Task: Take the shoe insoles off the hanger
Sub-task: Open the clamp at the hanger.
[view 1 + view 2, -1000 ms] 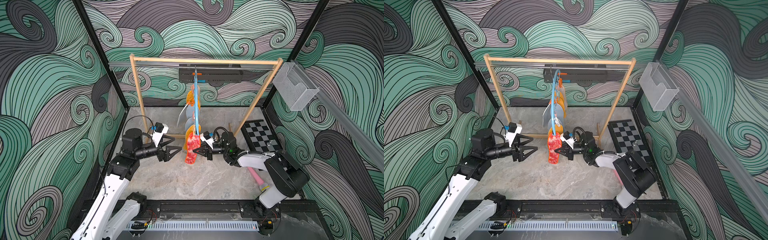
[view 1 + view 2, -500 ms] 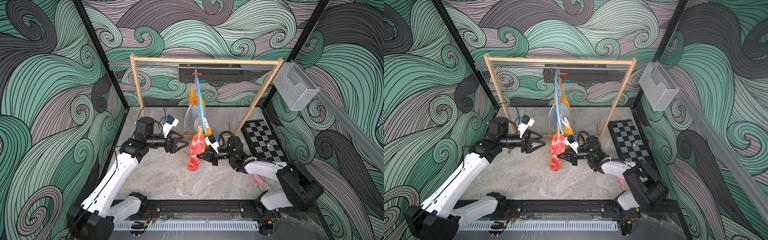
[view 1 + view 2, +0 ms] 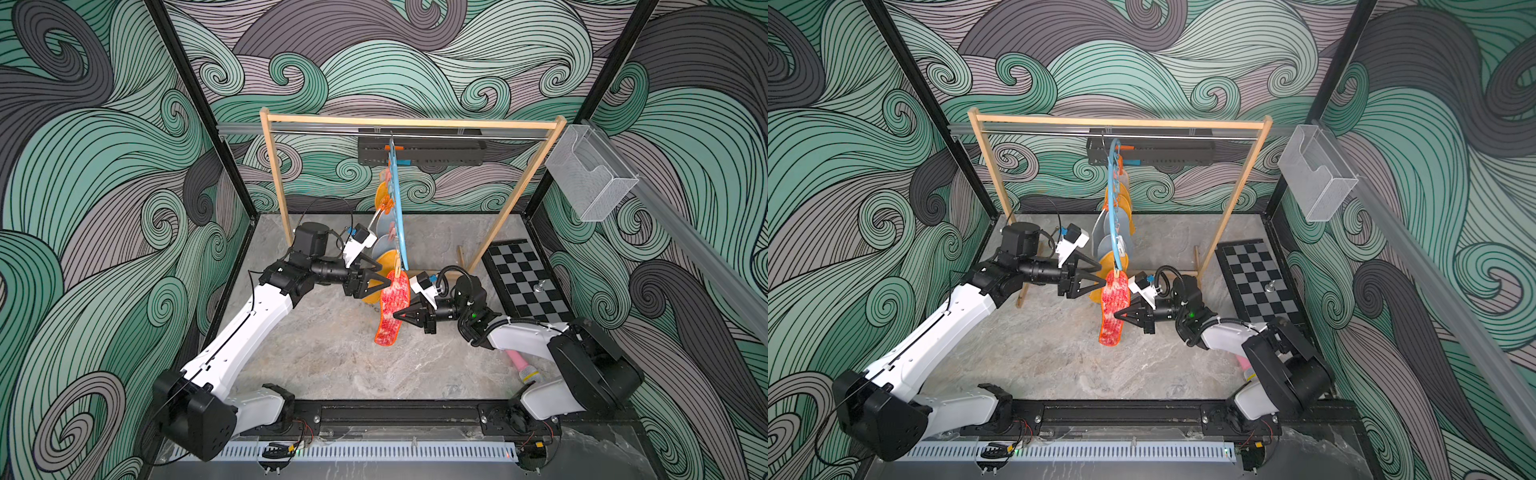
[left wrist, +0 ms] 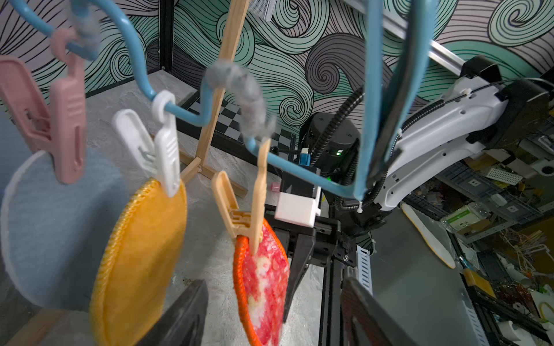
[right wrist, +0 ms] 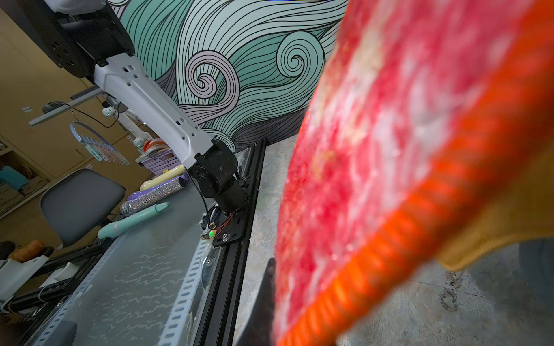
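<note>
R gripper [image 3: 397, 314] pinches red-white insole [image 3: 390, 305] on hanger [image 3: 398, 208]

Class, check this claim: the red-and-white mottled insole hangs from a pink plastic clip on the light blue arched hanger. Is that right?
Not quite. The red-and-white mottled insole hangs from a pale orange plastic clip, not a pink one, on the light blue arched hanger. The left wrist view shows it; there the pink clip holds a grey-blue insole instead.

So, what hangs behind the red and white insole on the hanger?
An orange insole on a white clip, then a grey-blue insole on a pink clip. The farther insoles overlap, hiding their count.
</note>
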